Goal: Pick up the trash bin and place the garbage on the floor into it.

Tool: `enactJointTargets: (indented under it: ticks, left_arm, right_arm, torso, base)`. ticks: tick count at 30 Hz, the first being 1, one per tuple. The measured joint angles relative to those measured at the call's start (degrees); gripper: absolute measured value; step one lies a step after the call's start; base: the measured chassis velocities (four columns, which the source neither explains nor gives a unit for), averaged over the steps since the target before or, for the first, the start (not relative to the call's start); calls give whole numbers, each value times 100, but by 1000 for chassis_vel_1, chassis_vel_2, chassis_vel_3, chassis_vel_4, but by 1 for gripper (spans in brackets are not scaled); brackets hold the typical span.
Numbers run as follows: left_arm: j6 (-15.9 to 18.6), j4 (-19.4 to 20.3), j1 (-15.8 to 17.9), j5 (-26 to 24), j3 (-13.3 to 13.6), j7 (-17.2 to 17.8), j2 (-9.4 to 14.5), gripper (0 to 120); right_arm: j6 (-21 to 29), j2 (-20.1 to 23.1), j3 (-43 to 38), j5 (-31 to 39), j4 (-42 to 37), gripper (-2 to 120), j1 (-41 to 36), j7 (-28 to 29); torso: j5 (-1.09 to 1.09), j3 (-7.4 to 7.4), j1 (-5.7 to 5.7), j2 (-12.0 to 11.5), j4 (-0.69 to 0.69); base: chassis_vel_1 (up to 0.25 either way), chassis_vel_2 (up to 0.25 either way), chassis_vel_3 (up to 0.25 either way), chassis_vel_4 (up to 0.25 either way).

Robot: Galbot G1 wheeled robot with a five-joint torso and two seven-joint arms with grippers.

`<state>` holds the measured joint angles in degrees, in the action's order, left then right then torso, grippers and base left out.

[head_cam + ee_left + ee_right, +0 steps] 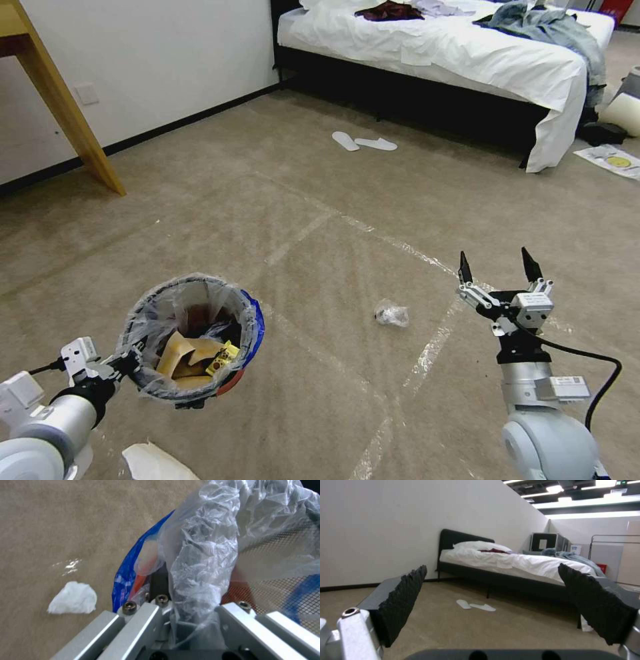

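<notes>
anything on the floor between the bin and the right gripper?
Yes, in the head view: one clear plastic wad lies on the carpet between the trash bin, held up by the left gripper, and the open right gripper.

Nothing in the room gives up a word that can be read. The small label (569, 385) stuck to the right arm carries print too fine to make out, and the yellow wrapper (222, 359) inside the trash bin (248, 313) shows dark marks that will not resolve into letters. Near the bed's near right corner, a white sheet (611, 160) on the carpet bears a round yellow emblem, but no legible text.
</notes>
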<state>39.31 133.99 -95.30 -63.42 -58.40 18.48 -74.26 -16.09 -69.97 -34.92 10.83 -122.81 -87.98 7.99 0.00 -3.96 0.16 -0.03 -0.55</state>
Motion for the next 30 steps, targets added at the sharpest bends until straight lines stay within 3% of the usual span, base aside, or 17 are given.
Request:
enactJointTargets:
  ticks: [18,30]
  left_arm:
    - [-1,-18,19,10,23,-4,-55,1]
    - [-1,-42,51,1,18,-7,-27,1]
  right_arm:
    - [-179,39,122,69,172,100,144,-2]
    - [-209,-1,187,56,324,100,232,1]
  torso:
    - [0,-3,3,0,1]
    - [0,0,1,0,-1]
  base:
    - [-160,166,179,-163]
    - [-9,11,4,-6]
